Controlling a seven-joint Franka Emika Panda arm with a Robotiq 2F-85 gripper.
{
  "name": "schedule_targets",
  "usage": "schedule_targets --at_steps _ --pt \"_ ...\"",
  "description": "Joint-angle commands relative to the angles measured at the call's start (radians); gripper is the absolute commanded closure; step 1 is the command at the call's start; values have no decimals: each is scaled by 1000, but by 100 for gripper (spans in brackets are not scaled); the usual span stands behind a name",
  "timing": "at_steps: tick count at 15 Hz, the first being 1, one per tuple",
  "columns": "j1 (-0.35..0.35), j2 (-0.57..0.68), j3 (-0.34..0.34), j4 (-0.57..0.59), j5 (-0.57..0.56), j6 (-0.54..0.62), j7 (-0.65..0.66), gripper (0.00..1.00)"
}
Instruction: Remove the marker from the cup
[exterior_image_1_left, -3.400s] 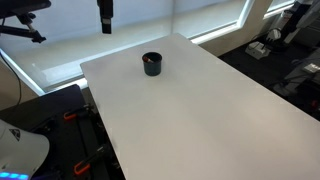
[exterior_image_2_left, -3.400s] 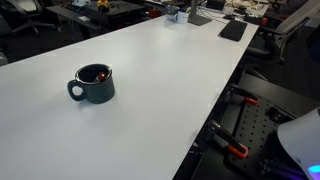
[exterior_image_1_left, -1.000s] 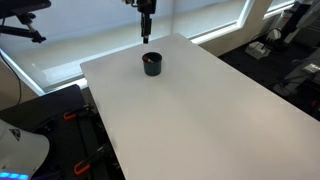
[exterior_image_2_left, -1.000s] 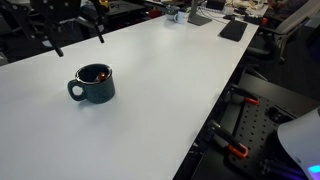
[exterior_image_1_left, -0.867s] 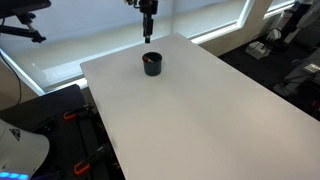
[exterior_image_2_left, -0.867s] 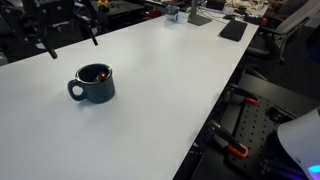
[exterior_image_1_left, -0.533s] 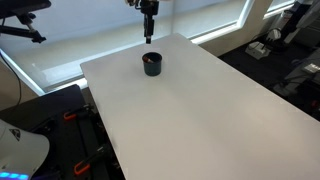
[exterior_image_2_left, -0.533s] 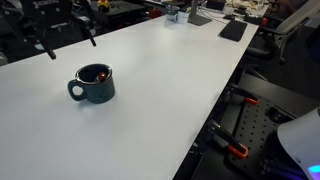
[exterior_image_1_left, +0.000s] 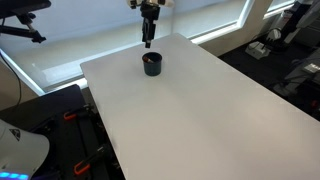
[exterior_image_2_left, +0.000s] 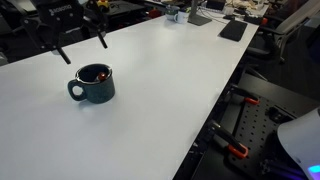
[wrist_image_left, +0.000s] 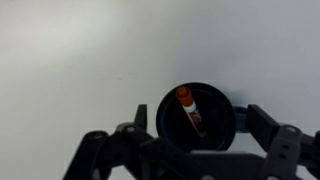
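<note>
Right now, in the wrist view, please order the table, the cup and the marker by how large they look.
1. The table, which fills most of the picture.
2. The cup, a dark circle on it.
3. The marker, a thin stick inside the cup, looking shorter than the cup's opening is wide.

The gripper has swung over above the cup (and dropped slightly).

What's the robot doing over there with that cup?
A robot arm holds its claw open right above a dark cup on the white table. A marker with a red end is sitting inside the cup. The claw hasn't touched the marker yet. It looks lined up to reach in and pull it out.
</note>
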Motion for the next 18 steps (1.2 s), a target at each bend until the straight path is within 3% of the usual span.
schedule_targets --at_steps 1,3,18 --pt "2 41 -20 78 15 -121 -66 0" --pt "13 23 -31 39 9 -79 -51 0" --pt "26 83 -37 56 9 -81 -48 0"
